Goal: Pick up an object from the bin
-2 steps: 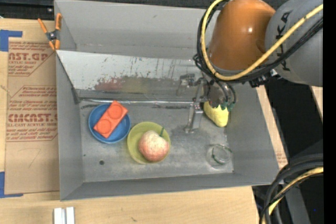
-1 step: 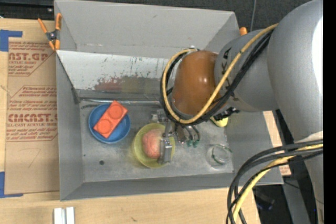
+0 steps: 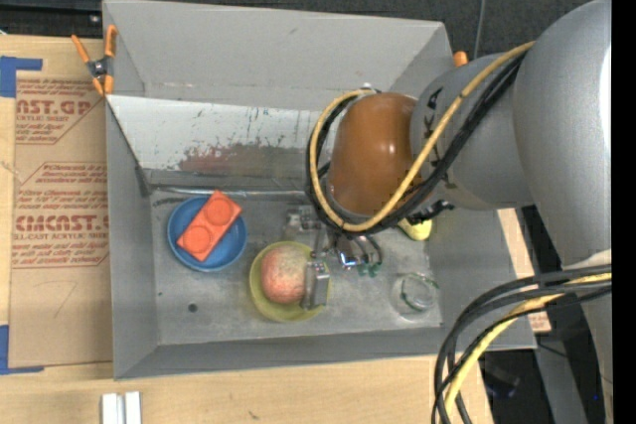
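The jaws hang at the right rim of the yellow bowl [image 3: 260, 301], which cradles a pinkish ball [image 3: 283, 275] at the front of the bin [image 3: 131, 263]; I cannot tell their spread. Catching the rim could tip the bowl.

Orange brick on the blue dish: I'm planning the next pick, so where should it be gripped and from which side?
Grip the orange rectangular plastic brick across its two long flat sides, coming down from above. It lies flat and slanted, studs up, on the shallow round blue dish, so those sides look free.
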`<move>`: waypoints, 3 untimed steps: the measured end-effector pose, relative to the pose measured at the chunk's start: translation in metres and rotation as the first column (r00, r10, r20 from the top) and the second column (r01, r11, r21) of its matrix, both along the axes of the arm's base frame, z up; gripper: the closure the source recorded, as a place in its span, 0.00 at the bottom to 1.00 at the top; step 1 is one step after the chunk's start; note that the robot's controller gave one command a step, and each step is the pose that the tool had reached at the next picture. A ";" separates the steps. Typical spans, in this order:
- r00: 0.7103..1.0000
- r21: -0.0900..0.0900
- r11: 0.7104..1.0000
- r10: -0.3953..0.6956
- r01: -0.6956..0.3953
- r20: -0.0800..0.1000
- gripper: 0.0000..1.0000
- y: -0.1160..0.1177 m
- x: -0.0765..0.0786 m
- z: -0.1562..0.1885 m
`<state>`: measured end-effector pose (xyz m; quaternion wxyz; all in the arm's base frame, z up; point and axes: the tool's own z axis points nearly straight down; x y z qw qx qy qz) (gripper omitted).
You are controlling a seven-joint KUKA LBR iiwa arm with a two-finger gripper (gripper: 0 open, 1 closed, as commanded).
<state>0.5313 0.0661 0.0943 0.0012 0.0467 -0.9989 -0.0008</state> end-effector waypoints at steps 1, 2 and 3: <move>1.000 0.001 1.000 -0.029 0.029 0.003 0.00 0.006 -0.010 0.033; 0.961 0.001 0.961 0.275 -0.275 0.003 0.00 0.008 -0.015 -0.024; 0.979 0.002 0.979 0.204 -0.204 0.003 1.00 0.010 -0.015 -0.023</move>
